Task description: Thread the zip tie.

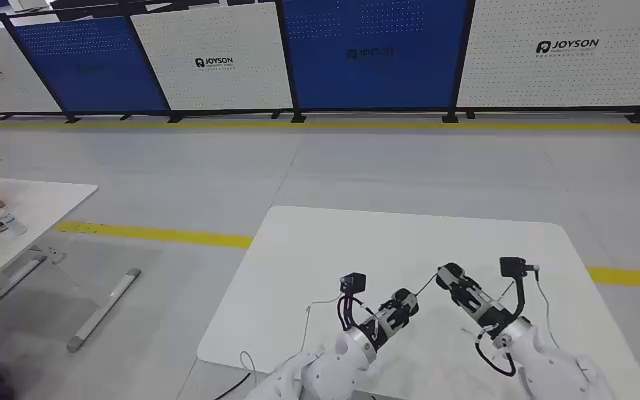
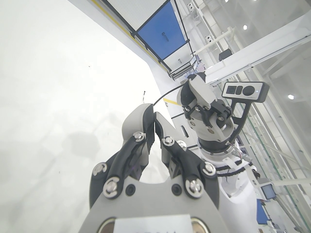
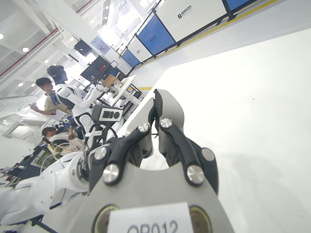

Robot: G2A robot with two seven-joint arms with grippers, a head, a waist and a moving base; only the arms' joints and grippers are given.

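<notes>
White table (image 1: 300, 250) runs wide ahead, and both grippers hang over its near part, well apart from the far and side edges. Zip tie (image 2: 165, 95), thin and black, spans the gap between them off the surface, its long axis left-to-right and slightly bowed. Left gripper (image 2: 154, 116) is pinched tight on one end; right gripper (image 3: 155, 103) is likewise closed on the other end.

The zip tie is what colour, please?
The zip tie is black, clearest in the left wrist view.

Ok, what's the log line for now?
left gripper: shut on zip tie | right gripper: shut on zip tie | zip tie: spans both, over table
</notes>
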